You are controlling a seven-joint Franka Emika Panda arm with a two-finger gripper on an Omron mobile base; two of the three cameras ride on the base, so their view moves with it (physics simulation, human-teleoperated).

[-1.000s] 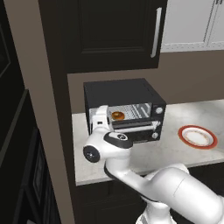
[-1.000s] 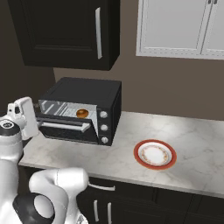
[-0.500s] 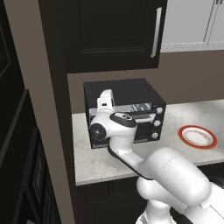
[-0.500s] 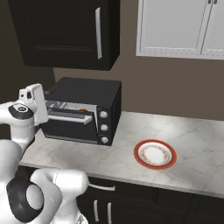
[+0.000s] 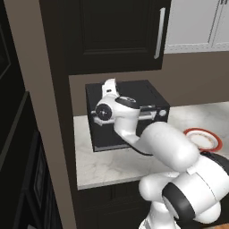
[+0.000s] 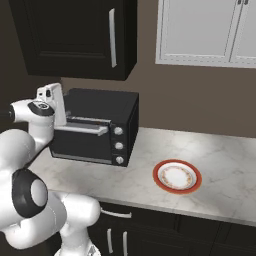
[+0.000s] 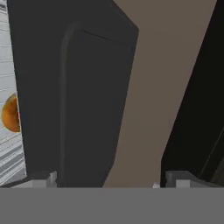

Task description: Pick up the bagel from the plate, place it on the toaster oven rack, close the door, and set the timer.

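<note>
From my left base cam I've got the black toaster oven point(image 5: 127, 114) sitting on the marble surface point(image 5: 103, 163) against the wall, w/ the arm's wrist right in front of its door point(image 5: 112, 129), hiding most of it; the silver bar handle point(image 5: 147, 115) peeks out to the right of the wrist. The plate point(image 5: 203, 139), white w/ red-orange rim, lies well to the right on the same surface, partly behind the arm's elbow. From my right base cam the oven point(image 6: 100, 125) shows its knob column on the right front edge, the door point(image 6: 82, 145) looks tilted, top edge standing a bit out from the body, handle point(image 6: 85, 129) along the top; the hand sits at the oven's upper left corner. Plate point(image 6: 177, 176) has no food on it, well apart from the oven. In my hand cam the fingers point(image 7: 41, 180) stand wide w/ nothing between them, a dark oven panel ahead, and at far left the bagel point(image 7: 10, 113) lies on the toaster oven rack point(image 7: 9, 144).
</note>
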